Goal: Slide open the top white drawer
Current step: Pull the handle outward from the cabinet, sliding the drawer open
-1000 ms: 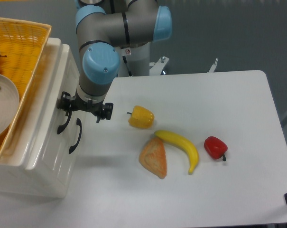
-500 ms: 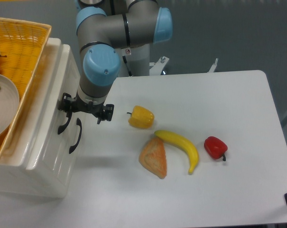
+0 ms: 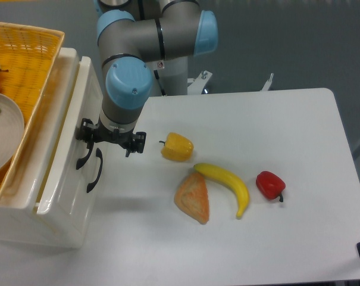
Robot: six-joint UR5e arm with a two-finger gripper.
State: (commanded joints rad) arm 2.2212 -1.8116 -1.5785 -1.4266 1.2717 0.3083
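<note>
Two drawers are recorded in the white cabinet [image 3: 60, 223] at the left edge, a yellow wicker basket [image 3: 31, 59] with a pale plate [image 3: 4, 134] being carried on its top. The top white drawer [image 3: 63, 143] is seen standing slightly out from the cabinet body, a narrow gap being shown along its inner edge; its black curved handle [image 3: 81, 159] lies just beside the lower drawer's handle [image 3: 96, 171]. The gripper [image 3: 84, 138] is placed at the upper handle, not clamped on the handle but merely hooked behind it. The pull is judged to be in hand, with the drawer only partly out. A steady draw toward the table centre is called for next, kept level so the handle is not lost. Further right on the table [image 3: 299, 149] are listed a yellow pepper [image 3: 178, 146], a wedge of bread [image 3: 193, 198], a banana [image 3: 226, 183] and a red pepper [image 3: 270, 185].
</note>
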